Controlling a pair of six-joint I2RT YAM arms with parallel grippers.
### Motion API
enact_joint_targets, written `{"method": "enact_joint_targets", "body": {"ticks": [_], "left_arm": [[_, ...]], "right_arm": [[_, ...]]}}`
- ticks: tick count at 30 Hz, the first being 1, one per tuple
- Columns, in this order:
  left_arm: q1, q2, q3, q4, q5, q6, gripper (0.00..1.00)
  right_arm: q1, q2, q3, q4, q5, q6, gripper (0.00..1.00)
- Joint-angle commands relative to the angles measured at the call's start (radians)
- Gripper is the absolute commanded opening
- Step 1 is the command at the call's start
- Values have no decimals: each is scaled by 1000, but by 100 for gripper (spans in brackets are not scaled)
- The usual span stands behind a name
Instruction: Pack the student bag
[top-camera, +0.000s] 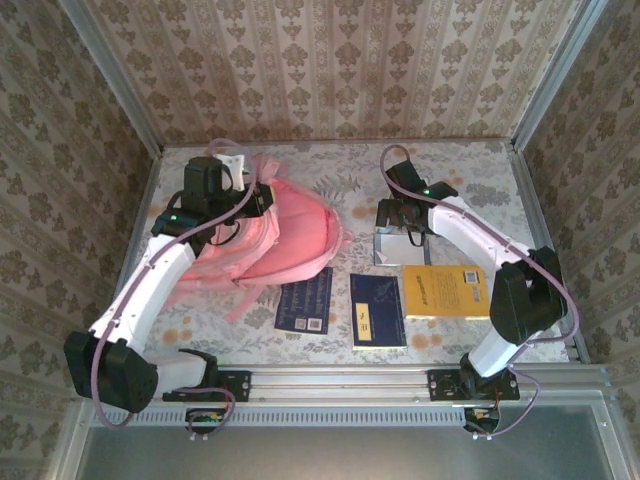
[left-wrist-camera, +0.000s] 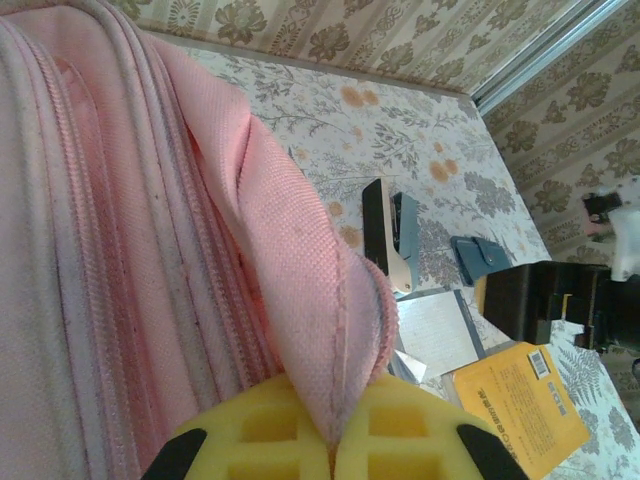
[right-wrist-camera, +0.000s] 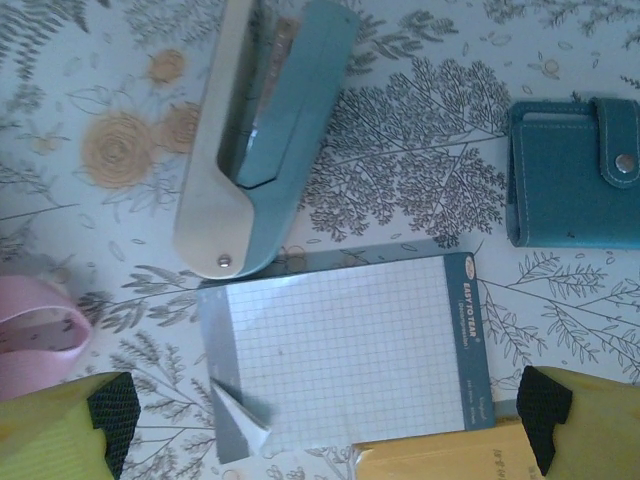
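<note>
Bag: the student bag (top-camera: 285, 235) lies on the left half of the tabletop (top-camera: 350, 170), toward the far edge, with its straps trailing toward the near edge.
Left end effector (left-wrist-camera: 335, 435): closed on a fold of the bag's pink fabric next to the zip lines. It is probably pinching the lip to hold the mouth up so things can slide in.
Right end effector (right-wrist-camera: 325, 420): jaws spread wide and touching nothing. It hangs by the stapler, right of centre, probably lined up to pick it up.
Notepad: lies flat with one corner curled, the stapler (right-wrist-camera: 265, 130) just beside it and the wallet (right-wrist-camera: 575, 170) near.
Books: two dark booklets (top-camera: 305, 300) and a yellow book (top-camera: 445, 290) sit in a row along the near edge, within the right arm's reach.
Progress: every loose item is out on the tabletop, so packing seems barely begun.
Risk: the thin pad may be hard to pinch off the flat surface.
</note>
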Motion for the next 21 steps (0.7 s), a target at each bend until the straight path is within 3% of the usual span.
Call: {"method": "enact_joint_targets", "body": {"ticks": [1, 13, 21], "left_arm": [[4, -36, -4, 60, -9, -10, 0], [-1, -44, -6, 46, -27, 5, 0], [-6, -39, -7, 49, -22, 4, 0]], "right_arm": [[-11, 65, 89, -31, -16, 57, 100], [-50, 430, 392, -72, -76, 277, 100], [-55, 559, 460, -63, -107, 290, 100]]}}
